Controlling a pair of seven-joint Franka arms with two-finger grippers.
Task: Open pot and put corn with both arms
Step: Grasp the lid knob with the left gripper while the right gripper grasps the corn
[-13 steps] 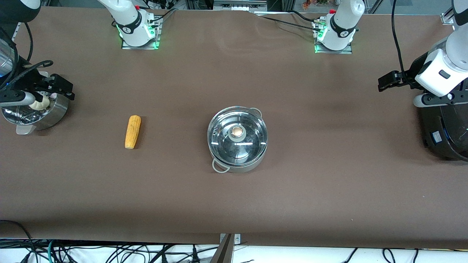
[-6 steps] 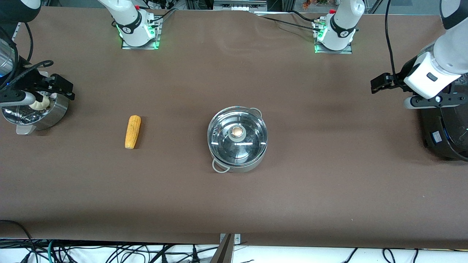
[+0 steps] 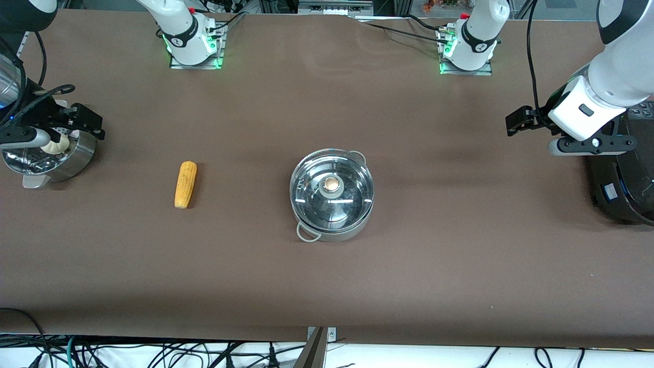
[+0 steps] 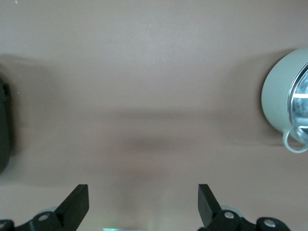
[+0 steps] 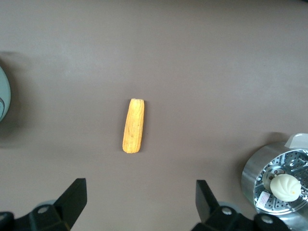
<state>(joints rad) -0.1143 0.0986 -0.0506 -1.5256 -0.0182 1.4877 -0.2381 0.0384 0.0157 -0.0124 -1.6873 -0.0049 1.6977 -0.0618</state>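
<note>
I see the pot (image 3: 332,194) near the middle of the table (image 3: 327,276), with its glass lid (image 3: 331,191) closed and the tan knob (image 3: 332,182) in the centre of the lid. Its two loop handles lie on a slanted line, one nearer to the front camera and one farther from it. The corn (image 3: 185,184) lies flat on the table beside the pot, toward the right arm's end and well apart from it. Its long axis runs almost straight from near the front camera to far from it, with a small tilt; the narrower tip points toward the front camera and the blunt, cut end points toward the robot bases. My right gripper (image 5: 139,204) hangs over the steamer (image 3: 48,153) at that end of the table; its fingers are wide open and hold nothing, and a white bun (image 5: 284,186) sits in the steamer's perforated insert. My left gripper (image 4: 143,207) is over bare table just beside the black cooker (image 3: 621,179) at the left arm's end, also wide open and empty. In the left wrist view the pot (image 4: 288,103) shows only at the edge.
</note>
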